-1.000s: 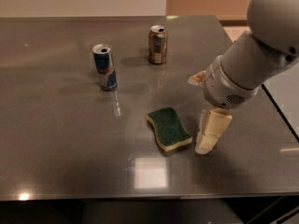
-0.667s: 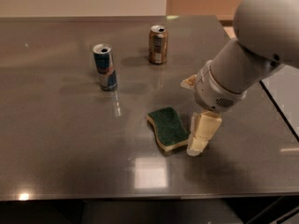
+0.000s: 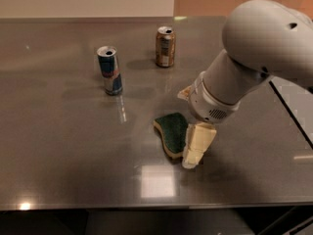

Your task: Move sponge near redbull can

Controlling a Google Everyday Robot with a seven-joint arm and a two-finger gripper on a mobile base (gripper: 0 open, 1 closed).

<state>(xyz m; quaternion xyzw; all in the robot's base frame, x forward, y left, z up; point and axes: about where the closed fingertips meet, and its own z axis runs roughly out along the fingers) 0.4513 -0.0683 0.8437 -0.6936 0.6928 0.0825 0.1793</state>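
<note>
The sponge (image 3: 171,132), dark green on top over pale yellow foam, lies flat on the table in front of centre. The redbull can (image 3: 110,70), slim, blue and silver, stands upright at the back left, well apart from the sponge. My gripper (image 3: 188,129) hangs from the big white arm (image 3: 254,58) right beside the sponge. It is open. Its near cream finger (image 3: 198,145) reaches down to the table and hides the sponge's front right corner. The far finger (image 3: 185,93) peeks out behind the wrist. Nothing is held.
A shorter brown-gold can (image 3: 165,46) stands upright at the back centre, right of the redbull can. The steel table (image 3: 63,146) has its front edge near the bottom of the view and its right edge beyond the arm.
The arm has moved left and slightly forward. The near finger, earlier a small gap right of the sponge, now hides its front right corner. The sponge and both cans have not moved.
</note>
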